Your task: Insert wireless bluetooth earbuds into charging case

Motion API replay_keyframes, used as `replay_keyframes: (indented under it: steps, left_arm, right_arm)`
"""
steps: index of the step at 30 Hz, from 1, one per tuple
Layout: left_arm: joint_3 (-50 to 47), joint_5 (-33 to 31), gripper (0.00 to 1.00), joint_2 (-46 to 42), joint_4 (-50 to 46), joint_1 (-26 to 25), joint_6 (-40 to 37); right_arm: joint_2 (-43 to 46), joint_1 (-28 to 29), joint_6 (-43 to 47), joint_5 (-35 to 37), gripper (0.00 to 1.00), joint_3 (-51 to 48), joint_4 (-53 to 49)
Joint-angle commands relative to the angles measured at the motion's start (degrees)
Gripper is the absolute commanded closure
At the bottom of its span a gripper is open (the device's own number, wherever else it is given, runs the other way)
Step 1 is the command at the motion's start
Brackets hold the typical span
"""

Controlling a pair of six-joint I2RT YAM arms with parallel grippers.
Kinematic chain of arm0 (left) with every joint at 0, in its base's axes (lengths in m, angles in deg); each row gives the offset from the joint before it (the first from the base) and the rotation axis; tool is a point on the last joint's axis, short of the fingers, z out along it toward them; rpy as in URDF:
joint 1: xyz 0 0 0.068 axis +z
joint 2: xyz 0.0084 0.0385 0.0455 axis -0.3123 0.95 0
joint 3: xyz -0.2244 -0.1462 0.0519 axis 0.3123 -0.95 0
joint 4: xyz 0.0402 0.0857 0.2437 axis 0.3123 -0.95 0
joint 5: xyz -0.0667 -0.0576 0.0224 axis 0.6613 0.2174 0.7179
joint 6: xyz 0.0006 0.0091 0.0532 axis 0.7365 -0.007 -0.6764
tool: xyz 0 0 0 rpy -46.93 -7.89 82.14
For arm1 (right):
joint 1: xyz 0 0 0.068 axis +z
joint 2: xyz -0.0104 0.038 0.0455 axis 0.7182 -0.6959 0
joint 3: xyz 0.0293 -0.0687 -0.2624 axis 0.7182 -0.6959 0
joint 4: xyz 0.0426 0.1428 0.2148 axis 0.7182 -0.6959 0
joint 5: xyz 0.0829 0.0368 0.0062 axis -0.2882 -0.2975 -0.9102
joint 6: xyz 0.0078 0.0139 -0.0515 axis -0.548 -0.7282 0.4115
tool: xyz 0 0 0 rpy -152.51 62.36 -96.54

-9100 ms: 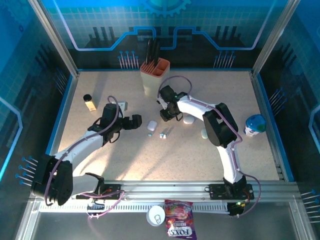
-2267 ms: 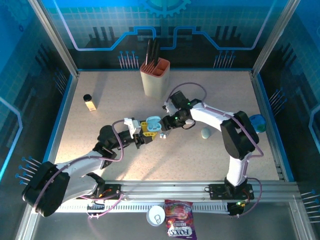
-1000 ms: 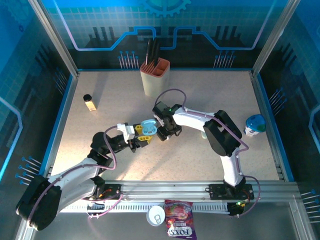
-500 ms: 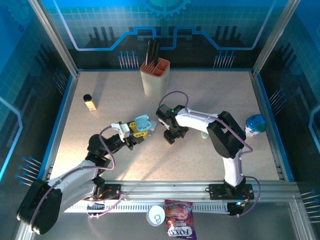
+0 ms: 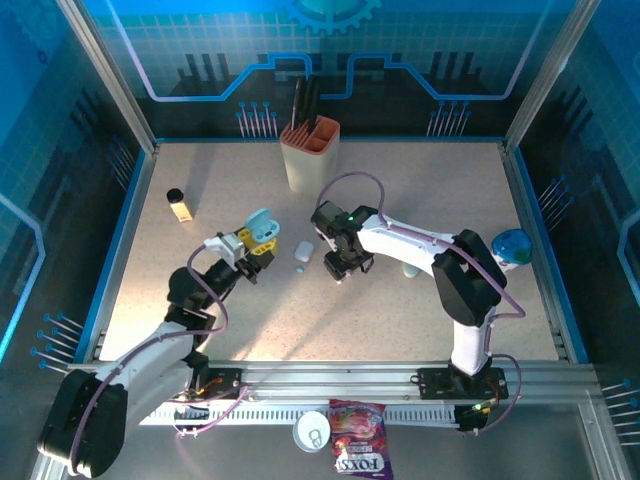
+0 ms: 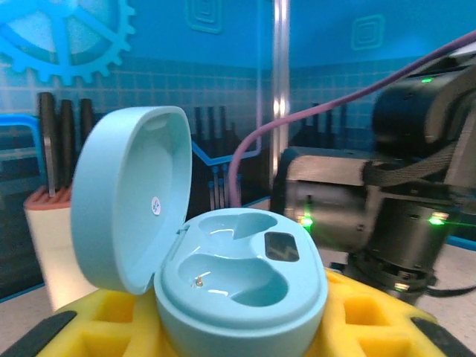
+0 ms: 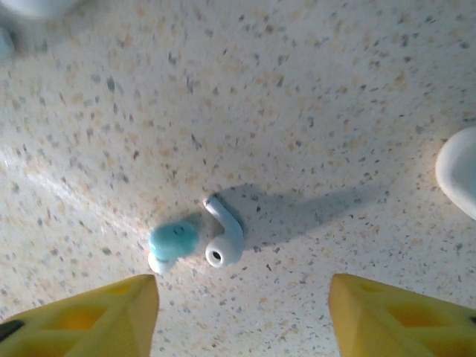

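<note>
Gripping the pale teal charging case by its lower half, the left fingers hold it above the worktop, left of the middle. The case's lid is swung up and back. Its two moulded wells face upward and are unfilled.

The earbuds lie on the worktop near its middle. They are a white piece and a pale teal piece, close to each other and not in the case. The right fingers are spread wide and hold nothing. Seen from the wrist, one yellow tip stands to each side of the earbuds, which lie just ahead of the gap.

A white pebble-shaped case rests just beyond the earbuds toward the far edge. A tan holder with dark handles stands at the far edge, and a small dark-capped bottle stands near the left edge.
</note>
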Motion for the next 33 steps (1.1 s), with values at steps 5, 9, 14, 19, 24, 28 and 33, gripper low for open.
replay_keyframes:
  steps: [5, 9, 14, 19, 24, 28, 33]
  left_arm:
    - [0.66, -8.66, 0.7, -0.73, -1.4, 5.25, -1.8]
    - [1.52, -11.0, 0.7, 1.4, -0.46, 7.18, -1.08]
    - [2.92, -8.79, 0.7, 4.94, 1.91, 9.02, 0.58]
    - [2.93, -8.61, 0.7, 5.65, 2.37, 9.61, 0.58]
    - [3.15, -7.92, 0.7, 6.02, 2.08, 10.05, 0.58]
    - [3.25, -7.0, 0.7, 6.88, 2.67, 10.07, 1.07]
    - [2.76, -6.93, 0.7, 7.29, 3.74, 10.07, 1.36]
  right_arm:
    - [-4.01, 4.55, -9.45, 9.06, 0.5, 4.3, -0.49]
    - [-8.0, 7.03, -11.39, 11.14, 0.53, 8.27, -2.76]
    - [-12.39, 8.43, -11.9, 14.88, 0.52, 10.52, -3.81]
    - [-15.77, 9.1, -13.02, 18.68, 0.61, 12.8, -7.59]
    - [-17.62, 9.76, -13.91, 20.06, 0.63, 13.63, -9.24]
    - [-18.27, 10.19, -14.04, 21.23, 0.64, 13.86, -10.2]
    - [-17.86, 10.46, -14.3, 20.98, 0.66, 14.15, -12.26]
